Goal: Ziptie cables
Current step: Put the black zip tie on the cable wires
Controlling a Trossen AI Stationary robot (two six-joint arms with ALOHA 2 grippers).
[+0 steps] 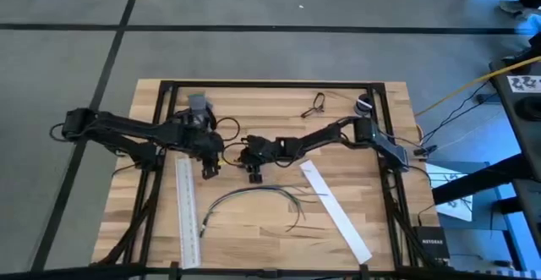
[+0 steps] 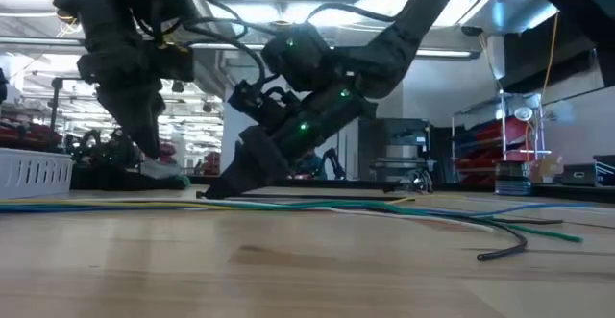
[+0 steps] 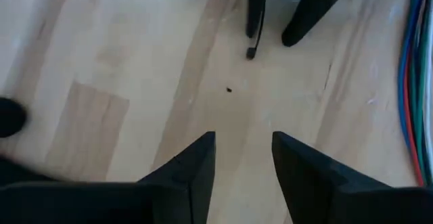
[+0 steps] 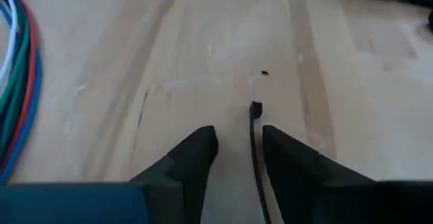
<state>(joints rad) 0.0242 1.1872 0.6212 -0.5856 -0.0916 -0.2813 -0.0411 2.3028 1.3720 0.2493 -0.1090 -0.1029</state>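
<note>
The wooden counter carries the cables, two white strips, and small glasses-like wire

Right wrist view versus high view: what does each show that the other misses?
Only the right wrist view shows a thin black zip tie lying between the right pincer fingers, its head on the wood just ahead of them, and that the cables are coloured: red, green, blue, white.

Only the high view shows the whole layout: the left pincer facing the right one near the table centre, two white strips, and the cables curving across the table nearer its front edge.

Both show the right pincer low over bare wood, beside the cables rather than on them.
</note>
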